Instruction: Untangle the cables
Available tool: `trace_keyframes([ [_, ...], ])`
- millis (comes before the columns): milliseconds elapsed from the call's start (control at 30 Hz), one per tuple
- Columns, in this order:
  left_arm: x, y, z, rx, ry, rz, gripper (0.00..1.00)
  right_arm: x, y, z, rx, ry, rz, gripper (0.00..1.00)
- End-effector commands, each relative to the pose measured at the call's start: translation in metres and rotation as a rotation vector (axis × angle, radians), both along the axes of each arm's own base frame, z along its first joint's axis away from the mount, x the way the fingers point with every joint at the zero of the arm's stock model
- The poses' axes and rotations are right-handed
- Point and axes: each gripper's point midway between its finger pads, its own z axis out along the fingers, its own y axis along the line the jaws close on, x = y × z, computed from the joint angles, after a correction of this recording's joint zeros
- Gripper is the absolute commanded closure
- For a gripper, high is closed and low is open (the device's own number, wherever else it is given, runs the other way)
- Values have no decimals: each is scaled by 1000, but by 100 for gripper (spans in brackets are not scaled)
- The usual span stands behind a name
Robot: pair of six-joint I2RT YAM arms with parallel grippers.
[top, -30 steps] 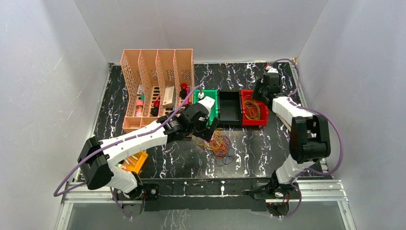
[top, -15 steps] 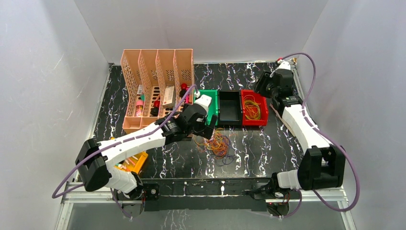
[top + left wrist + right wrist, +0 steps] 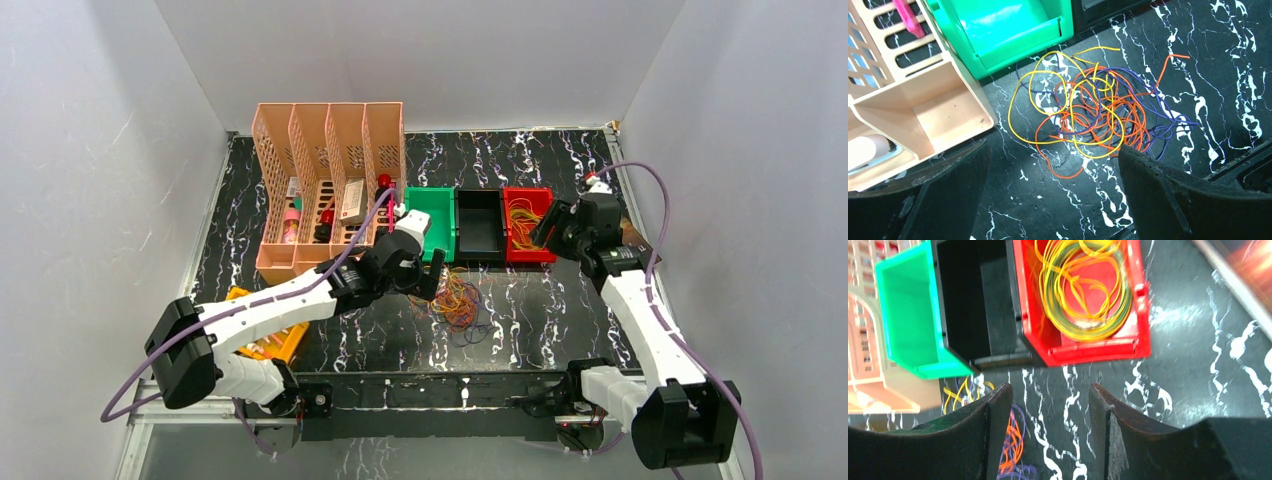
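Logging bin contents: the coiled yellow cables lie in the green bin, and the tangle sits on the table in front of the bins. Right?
No. The coiled yellow cables lie in the red bin, not the green bin; the right wrist view shows it. The tangle does sit on the table in front of them.

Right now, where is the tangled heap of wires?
In the overhead view, the tangled heap of thin orange, yellow and purple wires lies centrally on the black marbled tabletop, just below the green plastic bin.
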Motion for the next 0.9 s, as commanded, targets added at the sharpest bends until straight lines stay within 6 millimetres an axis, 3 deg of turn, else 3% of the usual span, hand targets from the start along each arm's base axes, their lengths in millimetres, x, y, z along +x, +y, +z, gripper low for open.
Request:
trace_keyframes([
  [0, -1, 1, 3, -68, 10, 48, 2, -32, 18, -2, 70, 17, 125, 34],
  [233, -5, 2, -3, -89, 1, 34, 2, -60, 26, -13, 90, 53, 190, 34],
  [400, -4, 6, -1, -93, -21, 37, 2, -73, 59, -7, 178, 29, 244, 38],
  [533, -2, 10, 1, -92, -41, 54, 2, -81, 87, -4, 147, 12, 281, 39],
  [667, 1, 12, 0, -98, -44, 82, 2, -79, 100, -3, 124, -4, 300, 41],
  [867, 8, -5, -3, -141, -20, 106, 4, -66, 98, 8, 96, -54, 265, 40],
])
